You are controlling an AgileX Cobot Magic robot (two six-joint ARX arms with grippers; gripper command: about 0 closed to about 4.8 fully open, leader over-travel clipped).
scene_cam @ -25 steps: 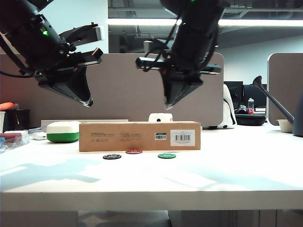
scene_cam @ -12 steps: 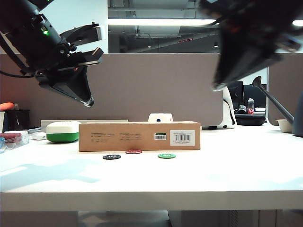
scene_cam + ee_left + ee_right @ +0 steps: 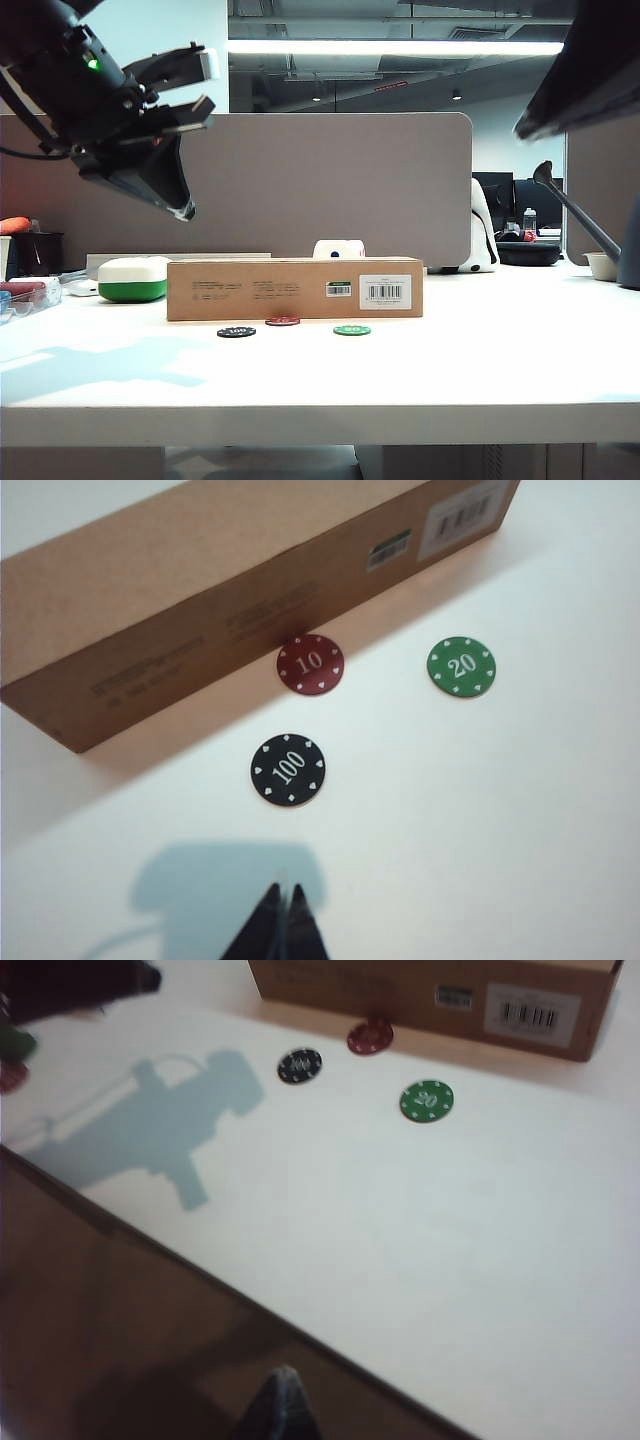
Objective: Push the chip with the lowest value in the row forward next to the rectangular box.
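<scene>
The dark red chip [image 3: 310,665], marked 10, lies right against the front of the rectangular box [image 3: 200,590], behind the black 100 chip [image 3: 288,769] and the green 20 chip [image 3: 461,666]. In the exterior view the red chip [image 3: 282,321] sits at the foot of the box [image 3: 295,288], between the black chip [image 3: 236,331] and the green chip [image 3: 351,329]. My left gripper [image 3: 283,892] hangs shut and empty high over the table's left [image 3: 185,210]. My right gripper [image 3: 285,1378] is shut and empty, out past the table's front edge; its arm [image 3: 590,70] fills the upper right corner.
A white-and-green case [image 3: 133,278] stands left of the box, and a small white object [image 3: 338,248] sits behind it. Cups and clutter [image 3: 30,255] crowd the far left. At the right are a bowl [image 3: 603,265] and a dark spout [image 3: 580,215]. A grey partition [image 3: 320,180] backs the table.
My right arm has swung up and to the right, from above the box to the upper right corner. The left arm and the three chips have stayed put.
</scene>
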